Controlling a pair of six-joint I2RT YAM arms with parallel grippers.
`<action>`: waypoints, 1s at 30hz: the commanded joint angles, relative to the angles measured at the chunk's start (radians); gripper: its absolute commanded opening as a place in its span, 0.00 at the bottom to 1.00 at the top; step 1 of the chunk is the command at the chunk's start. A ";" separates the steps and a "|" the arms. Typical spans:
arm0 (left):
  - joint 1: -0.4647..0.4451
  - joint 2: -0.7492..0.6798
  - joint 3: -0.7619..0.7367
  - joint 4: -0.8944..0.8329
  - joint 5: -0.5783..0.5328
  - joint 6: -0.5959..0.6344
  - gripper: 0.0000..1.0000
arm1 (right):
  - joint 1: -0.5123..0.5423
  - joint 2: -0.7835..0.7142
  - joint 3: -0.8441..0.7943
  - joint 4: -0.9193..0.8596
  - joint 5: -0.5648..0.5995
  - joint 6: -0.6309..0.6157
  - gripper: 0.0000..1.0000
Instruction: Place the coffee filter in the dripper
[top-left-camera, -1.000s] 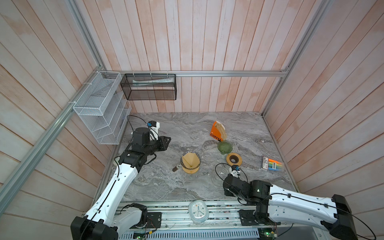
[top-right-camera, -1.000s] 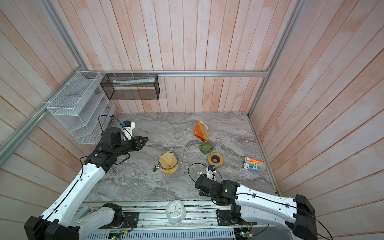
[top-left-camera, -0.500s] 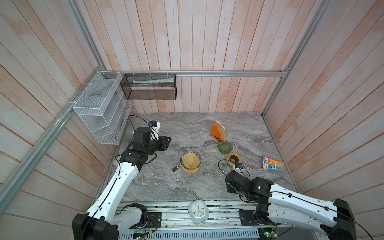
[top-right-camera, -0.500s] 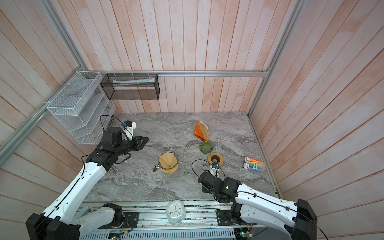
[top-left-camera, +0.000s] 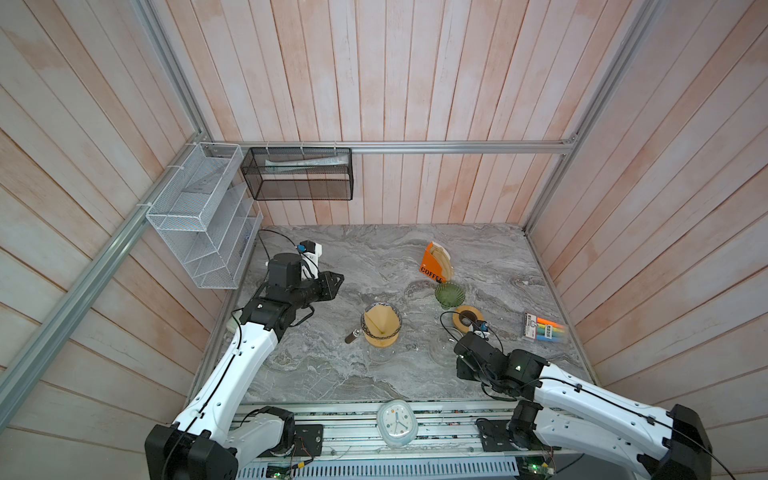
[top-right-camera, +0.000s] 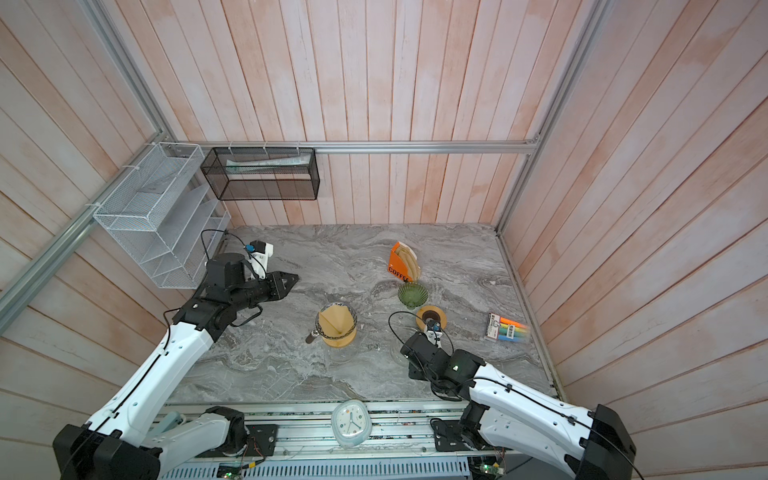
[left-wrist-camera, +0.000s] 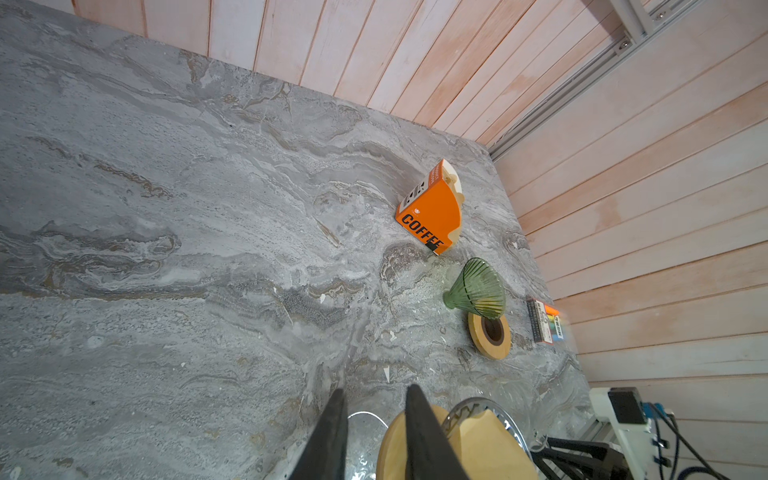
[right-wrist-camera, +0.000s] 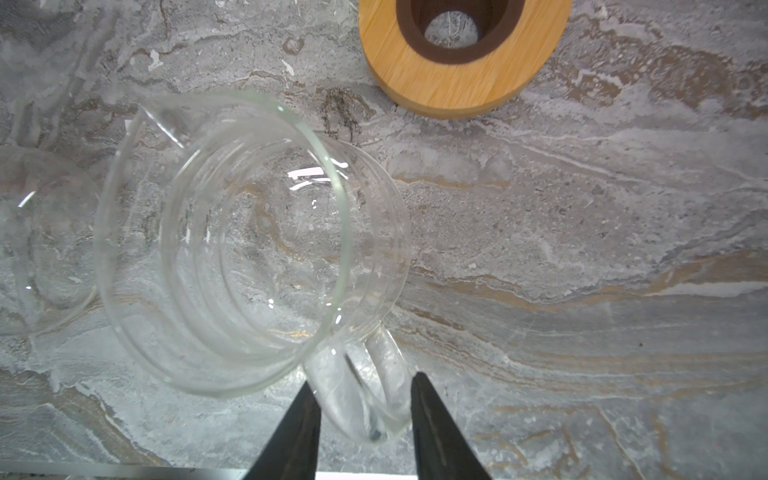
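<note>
Coffee filter (top-left-camera: 379, 324) placement judged complete; only pulling the arms clear looks left. Front of desk (top-left-camera: 316, 374): right tool (right-wrist-camera: 363, 380), tips astride the handle of an empty glass jug (right-wrist-camera: 365, 249); pinching or just clear, cannot tell. Mid-desk: filter, tan paper cone, seated inside the glass dripper (top-left-camera: 400, 322); wooden ring (top-left-camera: 467, 318) to its right. Beyond: green glass cone (top-left-camera: 449, 294); left tool (left-wrist-camera: 375, 389), tips slightly spread, holding nothing, apart from the dripper. Rear: orange box (top-left-camera: 432, 266) of spare filters.

Left arm extended forward; left pincer (top-left-camera: 335, 283) level, jaws slightly parted. Right arm held low; right pincer (right-wrist-camera: 362, 379) angled downward, jaws parted.
</note>
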 joint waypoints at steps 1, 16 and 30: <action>0.003 -0.006 0.023 0.014 0.009 0.006 0.28 | -0.010 0.021 0.035 0.013 0.011 -0.035 0.41; 0.003 -0.003 0.018 0.020 0.015 0.008 0.28 | -0.049 0.117 0.088 0.074 0.011 -0.157 0.51; 0.003 -0.003 0.018 0.021 0.022 0.011 0.28 | -0.049 0.032 0.099 -0.090 -0.073 -0.071 0.50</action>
